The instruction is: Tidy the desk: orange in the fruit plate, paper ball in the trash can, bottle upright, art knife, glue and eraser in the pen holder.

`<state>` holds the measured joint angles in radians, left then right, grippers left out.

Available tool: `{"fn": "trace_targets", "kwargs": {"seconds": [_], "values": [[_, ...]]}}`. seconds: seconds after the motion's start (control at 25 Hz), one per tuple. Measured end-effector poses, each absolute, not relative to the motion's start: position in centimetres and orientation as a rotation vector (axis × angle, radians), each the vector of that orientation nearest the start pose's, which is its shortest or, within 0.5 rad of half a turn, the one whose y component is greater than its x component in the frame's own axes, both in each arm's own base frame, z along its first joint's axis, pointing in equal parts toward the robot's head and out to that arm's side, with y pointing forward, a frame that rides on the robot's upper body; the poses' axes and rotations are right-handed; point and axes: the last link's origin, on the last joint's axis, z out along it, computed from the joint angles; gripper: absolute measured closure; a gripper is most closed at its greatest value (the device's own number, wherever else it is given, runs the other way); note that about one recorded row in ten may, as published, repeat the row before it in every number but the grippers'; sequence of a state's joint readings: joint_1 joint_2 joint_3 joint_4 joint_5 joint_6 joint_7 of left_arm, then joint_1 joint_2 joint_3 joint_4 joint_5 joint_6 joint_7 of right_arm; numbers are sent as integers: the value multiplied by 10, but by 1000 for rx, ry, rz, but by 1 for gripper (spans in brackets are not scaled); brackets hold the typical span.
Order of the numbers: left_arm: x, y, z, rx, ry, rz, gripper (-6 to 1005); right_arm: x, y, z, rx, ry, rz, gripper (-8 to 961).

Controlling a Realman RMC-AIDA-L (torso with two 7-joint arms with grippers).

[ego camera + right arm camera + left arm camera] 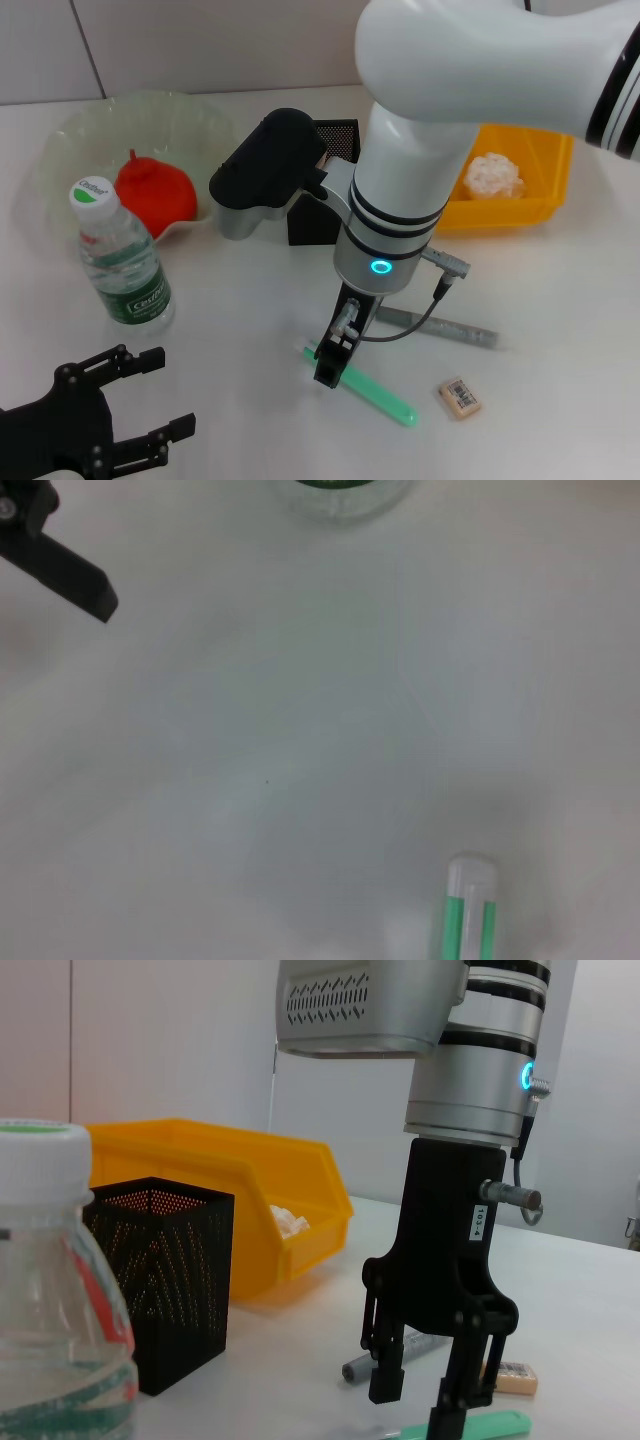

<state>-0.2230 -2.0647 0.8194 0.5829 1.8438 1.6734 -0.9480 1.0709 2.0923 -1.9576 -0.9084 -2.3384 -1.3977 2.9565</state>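
Observation:
My right gripper (328,372) is low over the far part of the green art knife (380,392) on the table. Seen in the left wrist view, this gripper (415,1410) is open, its fingers down beside the knife (490,1424). The grey glue stick (445,326) lies just behind and the eraser (460,397) to the right. The black mesh pen holder (305,225) stands behind the arm. The bottle (125,260) stands upright at the left. The orange (155,190) sits in the fruit plate (70,135). The paper ball (494,175) lies in the yellow bin (545,160). My left gripper (160,395) rests open at the front left.
The right arm's bulk hides part of the pen holder and the table's middle. In the right wrist view I see the knife's end (468,910), the bottle's base (345,492) and a left finger (65,570).

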Motion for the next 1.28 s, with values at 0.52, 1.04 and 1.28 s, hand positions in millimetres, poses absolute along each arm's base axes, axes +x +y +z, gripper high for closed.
{"fn": "trace_targets", "kwargs": {"seconds": [0.52, 1.04, 1.28], "values": [[-322, 226, -12, -2709, -405, -764, 197, 101, 337, -124, -2699, 817, -923, 436], [-322, 226, -12, -2706, -404, -768, 197, 101, 337, -124, -2697, 818, -934, 495], [-321, 226, -12, -2707, -403, -770, 197, 103, 338, -124, -2685, 828, -950, 522]]}}
